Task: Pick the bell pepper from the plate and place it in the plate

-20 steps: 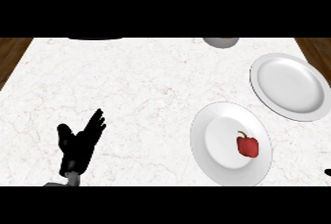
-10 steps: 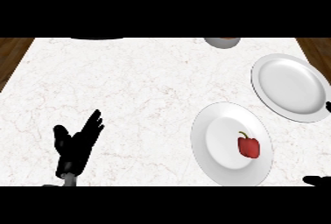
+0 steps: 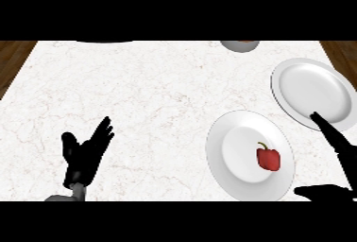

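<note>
Bell pepper (image 3: 268, 157) lies stem-up on lower-right plate (image 3: 237, 142), just left of apparently open, empty right hand (image 3: 339, 144), nearer than left hand (image 3: 85, 152)

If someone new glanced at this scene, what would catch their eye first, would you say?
Most likely the red bell pepper, alone on the near white plate at the right. Next, the black right hand with straight fingers beside that plate, overlapping the far plate. The left hand rests open at lower left.
</note>
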You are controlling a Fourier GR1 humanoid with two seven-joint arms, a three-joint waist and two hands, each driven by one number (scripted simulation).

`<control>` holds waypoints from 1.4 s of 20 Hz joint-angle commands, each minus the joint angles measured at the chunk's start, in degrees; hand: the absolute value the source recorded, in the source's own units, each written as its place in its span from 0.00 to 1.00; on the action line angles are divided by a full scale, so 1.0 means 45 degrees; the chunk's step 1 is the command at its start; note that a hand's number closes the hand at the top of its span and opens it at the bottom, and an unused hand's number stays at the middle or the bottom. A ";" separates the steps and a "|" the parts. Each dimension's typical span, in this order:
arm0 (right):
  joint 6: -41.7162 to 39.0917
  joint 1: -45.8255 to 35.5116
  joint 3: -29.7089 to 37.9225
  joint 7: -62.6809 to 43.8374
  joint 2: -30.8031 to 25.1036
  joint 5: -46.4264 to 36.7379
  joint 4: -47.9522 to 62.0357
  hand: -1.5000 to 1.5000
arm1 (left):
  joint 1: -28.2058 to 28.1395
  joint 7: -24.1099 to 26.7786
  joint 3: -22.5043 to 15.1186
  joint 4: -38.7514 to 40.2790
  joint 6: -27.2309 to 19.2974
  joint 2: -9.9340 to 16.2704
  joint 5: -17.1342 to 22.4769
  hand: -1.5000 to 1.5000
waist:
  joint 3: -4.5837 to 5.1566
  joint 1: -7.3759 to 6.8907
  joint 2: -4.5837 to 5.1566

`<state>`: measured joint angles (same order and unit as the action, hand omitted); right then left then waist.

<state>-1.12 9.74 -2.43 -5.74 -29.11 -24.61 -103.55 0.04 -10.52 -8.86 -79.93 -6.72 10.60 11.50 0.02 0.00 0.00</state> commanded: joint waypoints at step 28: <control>0.0038 -0.1523 -0.0334 0.0391 0.3224 -0.4772 0.4150 0.00 | -0.0135 -0.0126 0.1235 -0.0043 0.1094 -0.0901 -0.1047 0.50 | -0.0004 -0.0005 -0.0002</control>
<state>-0.84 3.90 -5.51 -6.91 -14.61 -45.53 -89.03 -0.71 -11.70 -4.50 -80.79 -3.18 6.63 6.78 0.00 -0.02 -0.01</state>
